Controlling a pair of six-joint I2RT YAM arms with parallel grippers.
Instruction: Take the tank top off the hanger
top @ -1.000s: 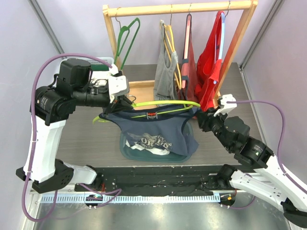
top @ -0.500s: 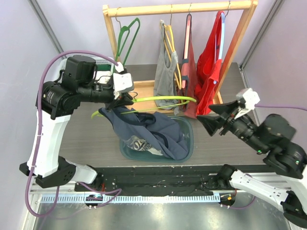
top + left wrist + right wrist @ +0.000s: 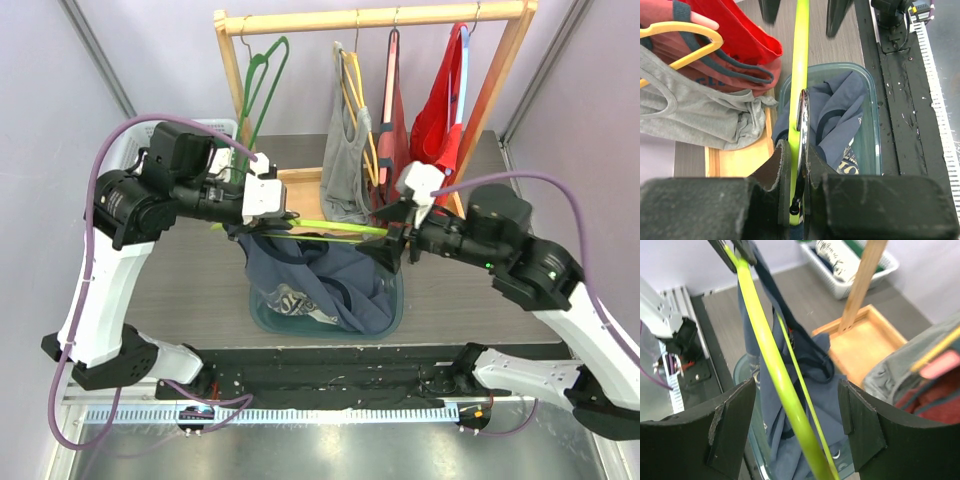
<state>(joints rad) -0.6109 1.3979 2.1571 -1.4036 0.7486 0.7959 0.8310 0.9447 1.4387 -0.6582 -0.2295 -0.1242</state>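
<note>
Swung inward since the earlier frame, the right gripper (image 3: 388, 248) straddles, jaws apart, one end of the lime hanger (image 3: 330, 228), which runs crosswise to the clenched left gripper (image 3: 280, 215), navy tank top (image 3: 320, 285) drooping into the bin (image 3: 258, 312).

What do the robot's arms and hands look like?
The left arm and right arm are white tubes with chunky black joints. A purple cable loops off each one. The left hand and right hand each have a small white box behind them and two flat black fingers.
</note>
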